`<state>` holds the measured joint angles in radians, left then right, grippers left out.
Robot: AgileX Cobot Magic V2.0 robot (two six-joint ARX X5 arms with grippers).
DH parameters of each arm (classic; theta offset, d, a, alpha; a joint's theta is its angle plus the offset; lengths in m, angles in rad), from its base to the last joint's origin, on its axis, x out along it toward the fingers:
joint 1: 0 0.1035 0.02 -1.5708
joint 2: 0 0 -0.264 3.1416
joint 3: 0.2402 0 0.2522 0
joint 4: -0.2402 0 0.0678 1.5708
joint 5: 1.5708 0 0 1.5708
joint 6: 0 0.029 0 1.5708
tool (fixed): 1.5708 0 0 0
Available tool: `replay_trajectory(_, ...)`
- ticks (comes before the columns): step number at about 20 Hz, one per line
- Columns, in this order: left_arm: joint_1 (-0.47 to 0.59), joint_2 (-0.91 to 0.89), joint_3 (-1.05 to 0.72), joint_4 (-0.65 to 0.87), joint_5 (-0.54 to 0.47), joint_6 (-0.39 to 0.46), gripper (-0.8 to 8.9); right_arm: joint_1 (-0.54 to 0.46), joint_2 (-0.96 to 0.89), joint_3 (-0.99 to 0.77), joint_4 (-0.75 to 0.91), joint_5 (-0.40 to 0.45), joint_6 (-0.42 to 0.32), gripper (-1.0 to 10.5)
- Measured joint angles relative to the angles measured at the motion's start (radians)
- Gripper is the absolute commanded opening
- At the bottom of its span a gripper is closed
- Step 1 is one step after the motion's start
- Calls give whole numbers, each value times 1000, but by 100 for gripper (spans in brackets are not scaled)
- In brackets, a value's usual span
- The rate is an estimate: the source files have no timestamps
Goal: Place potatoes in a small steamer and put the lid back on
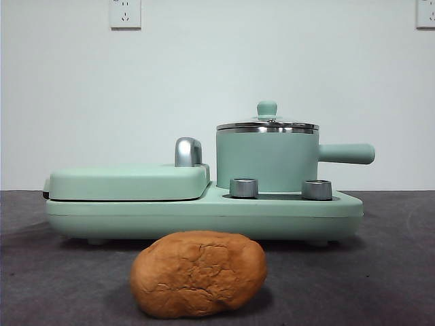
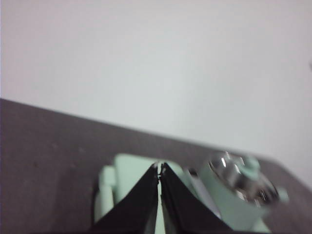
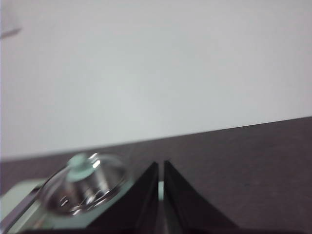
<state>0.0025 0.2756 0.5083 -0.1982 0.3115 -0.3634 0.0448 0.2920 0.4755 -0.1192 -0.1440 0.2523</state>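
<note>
Lid [image 3: 85, 183] sits on the steamer [image 1: 267, 161], just ahead of the right gripper [image 3: 161, 168]. Both it and the left gripper [image 2: 160, 168] are closed, holding nothing. Potato [image 1: 198, 273] lies outside both wrist views.

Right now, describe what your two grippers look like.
Only the jaws show. The left gripper has two matte black jaws tapering to narrow tips. The right gripper looks the same: two plain black wedge-shaped jaws. No cables or markings are visible.

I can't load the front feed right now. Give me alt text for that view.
A large orange-brown potato lies on the dark table, in front of a mint-green cooker base. On the base stand a flat lidded griddle and the small steamer, its glass lid on. No arm shows.
</note>
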Motion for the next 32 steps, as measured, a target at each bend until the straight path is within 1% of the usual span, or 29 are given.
replay_trajectory(2, 0, 61, 55, -45, 50, 56, 7, 0, 69, 59, -23, -82, -58, 16)
replay_trajectory(6, -2, 185, 150, -111, 138, 196, 6, 0, 201, 175, -97, -219, -187, 16)
replay_trajectory(8, -10, 242, 190, -140, 161, 272, 6, 2, 257, 224, -151, -250, -255, 16)
replay_trajectory(12, -42, 356, 261, -211, 166, 441, 6, 22, 360, 297, -266, -255, -396, 16)
replay_trajectory(14, -63, 404, 284, -235, 165, 524, 6, 34, 400, 319, -307, -244, -469, 16)
replay_trajectory(16, -85, 443, 296, -251, 164, 615, 6, 45, 425, 330, -331, -223, -539, 16)
replay_trajectory(18, -111, 471, 298, -261, 160, 726, 6, 56, 439, 332, -342, -209, -607, 16)
replay_trajectory(21, -150, 489, 298, -262, 159, 867, 6, 69, 447, 332, -354, -199, -681, 17)
replay_trajectory(23, -167, 491, 299, -259, 159, 912, 7, 75, 448, 332, -357, -199, -706, 32)
replay_trajectory(24, -172, 491, 299, -255, 159, 927, 16, 79, 448, 332, -357, -199, -715, 78)
replay_trajectory(25, -177, 490, 299, -252, 159, 934, 48, 80, 447, 332, -357, -199, -721, 132)
replay_trajectory(26, -180, 490, 300, -251, 159, 939, 101, 80, 447, 333, -357, -199, -726, 198)
replay_trajectory(27, -184, 490, 301, -246, 159, 937, 158, 82, 447, 333, -357, -199, -727, 259)
replay_trajectory(29, -191, 490, 301, -231, 159, 914, 230, 86, 447, 333, -357, -198, -727, 291)
replay_trajectory(30, -194, 490, 301, -226, 159, 894, 250, 89, 447, 333, -357, -198, -727, 291)
replay_trajectory(32, -202, 490, 301, -219, 159, 856, 251, 96, 447, 333, -357, -196, -727, 291)
